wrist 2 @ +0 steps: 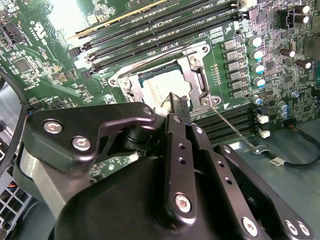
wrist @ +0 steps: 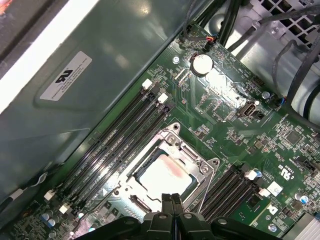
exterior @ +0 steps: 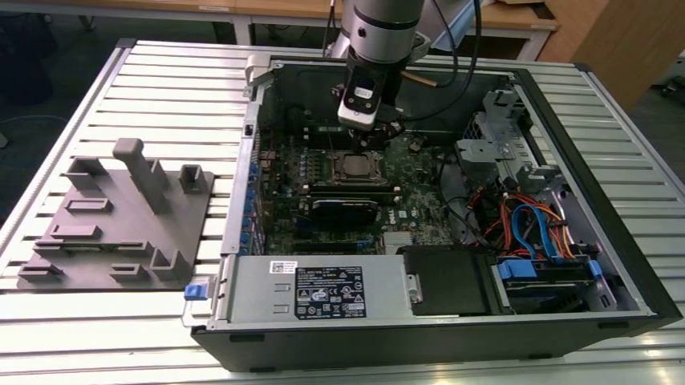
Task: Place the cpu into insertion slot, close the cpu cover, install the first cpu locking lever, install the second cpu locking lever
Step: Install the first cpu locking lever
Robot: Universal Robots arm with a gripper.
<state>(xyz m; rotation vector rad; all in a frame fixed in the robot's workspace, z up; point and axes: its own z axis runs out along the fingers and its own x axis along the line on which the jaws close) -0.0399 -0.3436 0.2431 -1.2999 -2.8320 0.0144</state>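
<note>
The cpu lies flat in the insertion slot on the green motherboard; its silver top shows through the cut-out of the cpu cover, which lies down over it. My gripper hangs just above the socket's far edge. In both wrist views its two black fingertips are pressed together at the rim of the cover, beside the cpu. A thin metal locking lever sticks out from the socket's corner, away from the frame. The fingers hide part of the cover's edge.
The motherboard sits deep in an open computer case with walls all around. Long black memory slots flank the socket, and cables and a drive cage crowd the exterior view's right. A grey fixture block stands on the slatted table outside the case.
</note>
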